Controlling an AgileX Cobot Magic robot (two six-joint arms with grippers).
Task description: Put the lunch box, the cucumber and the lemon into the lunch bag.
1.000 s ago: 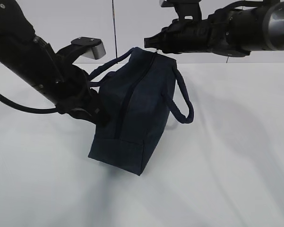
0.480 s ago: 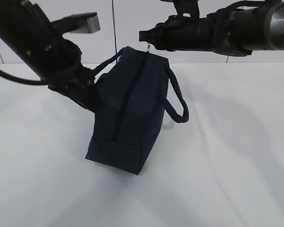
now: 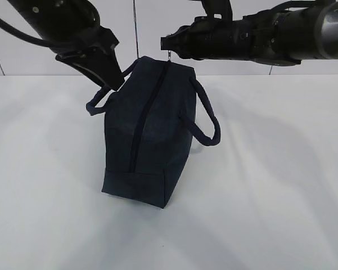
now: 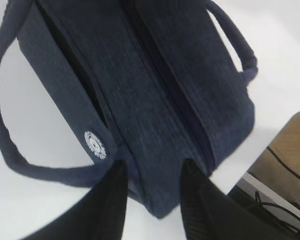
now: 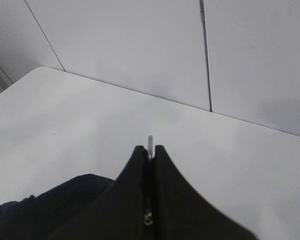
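Note:
The navy lunch bag (image 3: 152,129) stands on the white table, its top zipper (image 3: 142,121) closed along its length. My right gripper (image 3: 167,44) is at the bag's far top end, shut on the metal zipper pull (image 3: 169,56). The pull's tip shows between the closed fingertips in the right wrist view (image 5: 150,141). My left gripper (image 3: 109,77) is open above the bag's left handle (image 3: 95,106). In the left wrist view the left gripper (image 4: 153,175) frames the bag's near end (image 4: 154,85) without clamping it. The lunch box, cucumber and lemon are out of view.
The white table (image 3: 270,185) runs back to a white panelled wall (image 3: 152,28). The bag's right handle (image 3: 209,126) hangs out to the side. A wooden surface with cables (image 4: 284,165) shows beyond the table edge in the left wrist view.
My left arm has risen from the bag's left side to above its handle. My right gripper has shifted a little left with the pull, and the bag has swung straighter.

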